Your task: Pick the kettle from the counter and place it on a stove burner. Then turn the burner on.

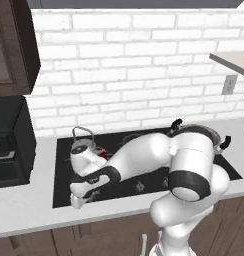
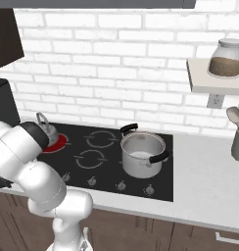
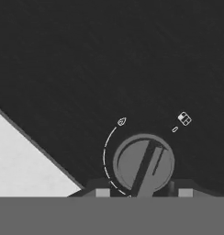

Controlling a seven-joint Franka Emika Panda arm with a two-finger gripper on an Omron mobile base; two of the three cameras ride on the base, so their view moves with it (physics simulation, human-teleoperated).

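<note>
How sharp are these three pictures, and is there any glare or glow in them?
Left base view: soft and rendered, the kettle slightly blurred, no glare on the black cooktop. Right base view: a red glow under the kettle on the stove burner, and the steel pot shows mild highlights. Hand view: the knob is fairly sharp, the glass grainy and dark, the gripper at the bottom edge.

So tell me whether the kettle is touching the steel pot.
Apart. The right base view shows the kettle at the cooktop's far left over a red glowing ring, and the steel pot well to its right, ring markings between them.
</note>
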